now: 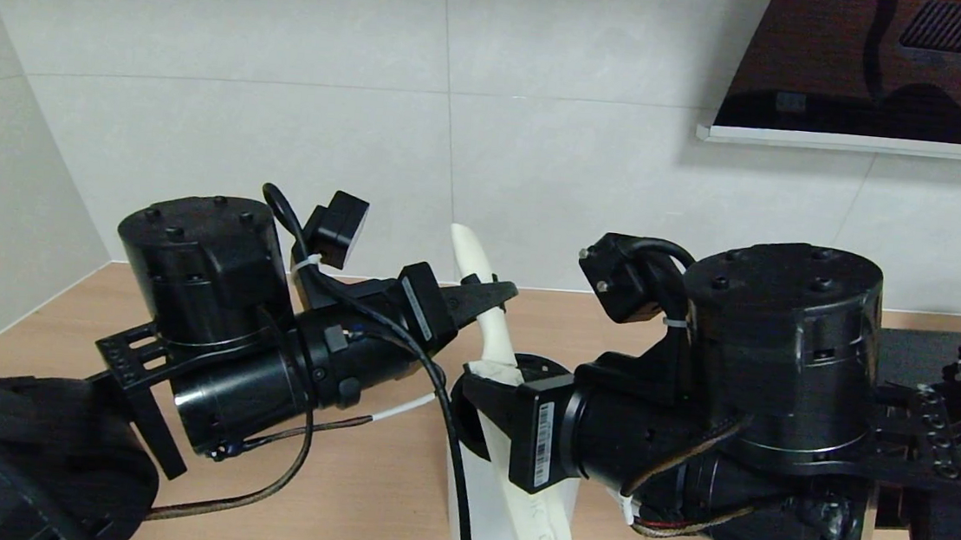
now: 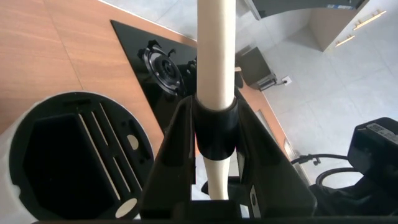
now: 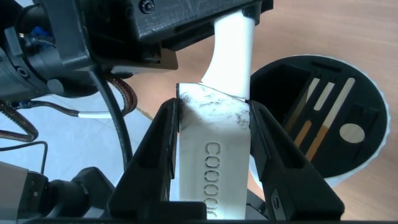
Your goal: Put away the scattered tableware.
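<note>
Both arms hold one cream sheathed knife tilted above a white utensil holder (image 1: 488, 536) with a black inside, which stands on the wooden bench (image 1: 338, 501). The left gripper (image 2: 214, 124) has its fingers clamped around the knife's smooth round handle. The right gripper (image 3: 214, 118) pinches the wider flat end, which carries raised lettering and dark smudges. A black stove (image 2: 165, 68) sits on the bench beyond the holder.

Kitchen: gas hob (image 2: 163, 65), range hood (image 1: 881, 70).
</note>
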